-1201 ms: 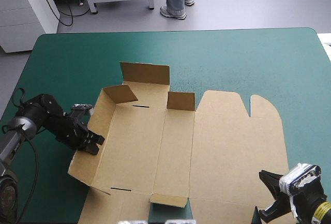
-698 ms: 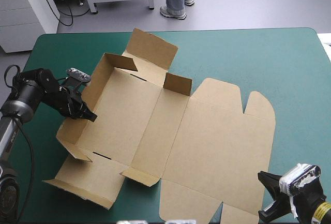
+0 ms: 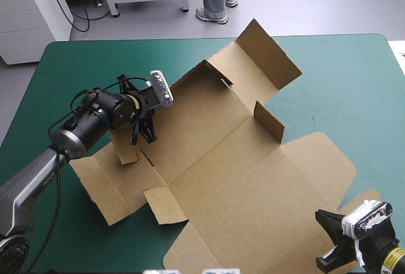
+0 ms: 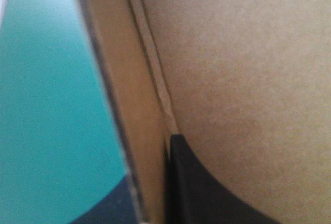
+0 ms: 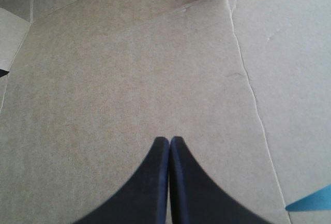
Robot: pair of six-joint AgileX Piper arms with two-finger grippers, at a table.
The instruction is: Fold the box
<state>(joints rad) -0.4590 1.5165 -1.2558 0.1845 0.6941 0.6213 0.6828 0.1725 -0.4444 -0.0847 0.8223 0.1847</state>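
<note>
One brown box (image 3: pixel 228 160) sprawls half-flat; left tool (image 3: pixel 140 136) pinches its wall.

**One camera overhead, two on the wrists**

The high camera sits above and behind the robot and looks forward and down. It is far enough back to take in the tabletop (image 3: pixel 329 65) up to its far edge, with both arms. The left wrist camera looks along the left jaws from very close, so the box (image 4: pixel 243 63) fills most of its view, with a strip of tabletop beside it. The right wrist camera, by the tabletop's near right corner, looks down past the right jaws onto the board from a little farther off. All three views share the box.
</note>
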